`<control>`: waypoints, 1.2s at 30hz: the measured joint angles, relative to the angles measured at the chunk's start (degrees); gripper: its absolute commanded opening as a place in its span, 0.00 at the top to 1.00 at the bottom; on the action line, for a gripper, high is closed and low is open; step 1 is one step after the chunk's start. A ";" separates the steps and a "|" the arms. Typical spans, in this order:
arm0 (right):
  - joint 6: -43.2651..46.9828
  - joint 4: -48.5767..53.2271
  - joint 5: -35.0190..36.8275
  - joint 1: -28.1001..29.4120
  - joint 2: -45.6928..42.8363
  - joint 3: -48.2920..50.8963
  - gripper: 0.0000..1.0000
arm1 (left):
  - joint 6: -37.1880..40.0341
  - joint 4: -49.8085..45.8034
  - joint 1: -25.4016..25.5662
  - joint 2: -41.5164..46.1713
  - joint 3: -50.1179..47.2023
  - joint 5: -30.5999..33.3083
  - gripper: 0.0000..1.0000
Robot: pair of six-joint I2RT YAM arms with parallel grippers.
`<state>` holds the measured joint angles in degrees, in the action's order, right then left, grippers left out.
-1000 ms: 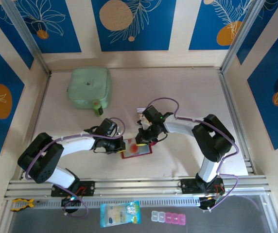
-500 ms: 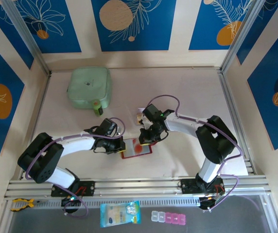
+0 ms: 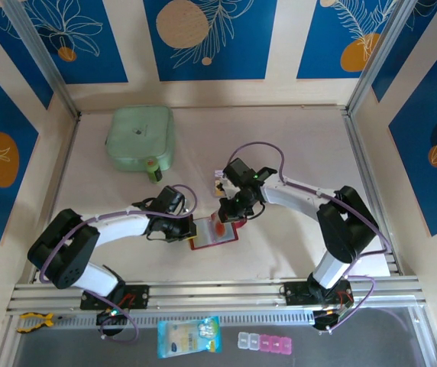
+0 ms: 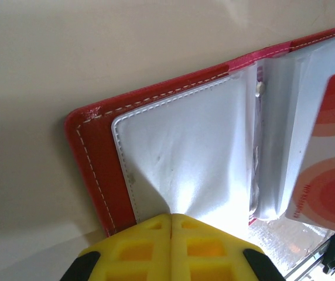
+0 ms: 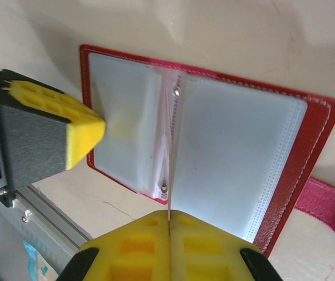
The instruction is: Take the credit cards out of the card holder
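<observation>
Card holder (image 5: 308, 175) lies open — left gripper (image 4: 170, 225), fingers pressed together, pins its sleeve (image 4: 185, 152), right gripper (image 5: 168, 225) pinches a credit card (image 4: 325, 158) edge-on — a skewed pull could drag the holder along.

We count two black-and-white jointed robot arms, the left arm (image 3: 111, 225) and the right arm (image 3: 302, 195), and two yellow-tipped two-finger grippers, the left gripper (image 3: 191, 229) and the right gripper (image 3: 227, 216). We see one flat red folding card holder (image 3: 222, 239), one thin orange-and-red printed credit card (image 4: 325, 170), one pale green soft square pouch (image 3: 138, 136), one blue-and-white flat plastic packet (image 3: 189, 336), one small yellow clamp (image 3: 33, 319) and one row of little pink and clear plastic boxes (image 3: 264, 342), too small for us to number
</observation>
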<state>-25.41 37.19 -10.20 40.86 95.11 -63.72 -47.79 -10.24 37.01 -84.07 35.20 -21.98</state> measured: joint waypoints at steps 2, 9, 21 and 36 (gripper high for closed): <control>2.43 1.22 0.66 0.00 -0.20 -1.18 1.00 | 0.22 -0.13 0.00 0.04 0.02 0.09 0.99; 17.29 8.22 5.44 -0.72 -2.01 -5.64 1.00 | 0.50 -1.57 -0.02 0.39 0.55 1.29 0.96; 50.82 18.25 15.47 -5.22 -0.94 -14.58 1.00 | 1.44 -3.08 -0.02 0.98 0.98 2.16 0.88; 72.67 24.63 16.20 -10.99 16.09 -37.97 1.00 | 1.84 -5.75 -0.04 3.80 2.05 2.58 0.82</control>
<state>47.27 61.82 6.00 29.87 111.20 -101.69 -45.95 -15.99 36.97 -80.27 37.26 -19.40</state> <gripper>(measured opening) 0.048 0.178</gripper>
